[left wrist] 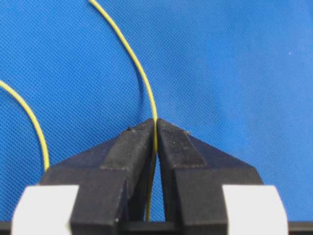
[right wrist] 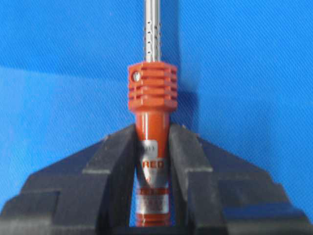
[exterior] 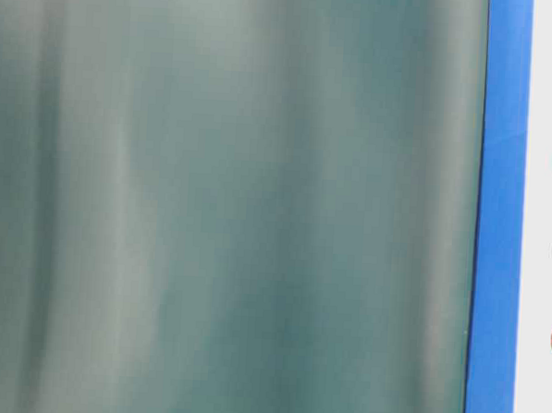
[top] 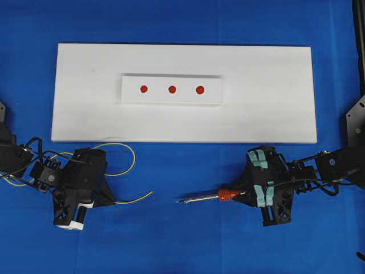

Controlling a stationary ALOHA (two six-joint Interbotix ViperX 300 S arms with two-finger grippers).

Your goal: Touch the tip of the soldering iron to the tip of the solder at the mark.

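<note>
Iron (top: pixel 208 197): lying level over the blue cloth (top: pixel 171 240) in the overhead view, its tip pointing left toward the solder's free end, with a gap between the two tips.
Iron grip: the right gripper (right wrist: pixel 152 147) is clamping the red-and-silver handle just behind the ribbed red collar; the perforated shaft is running up out of the right wrist view.
Solder (top: pixel 134 199): the yellow wire is curling in loops by the left arm, its bare end reaching right, near the iron's tip but not touching it.
Solder grip: the left gripper (left wrist: pixel 155 142) is pinching the wire between closed jaws, the strand arcing up and left beyond them.
Board (top: pixel 274 114): white, lying beyond both grippers, carrying a smaller white block (top: pixel 171 100).
Marks: three red dots (top: pixel 171 89) are sitting in a row on the block, well apart from both tips.
Table-level view: mostly filled by a blurred grey-green surface.
</note>
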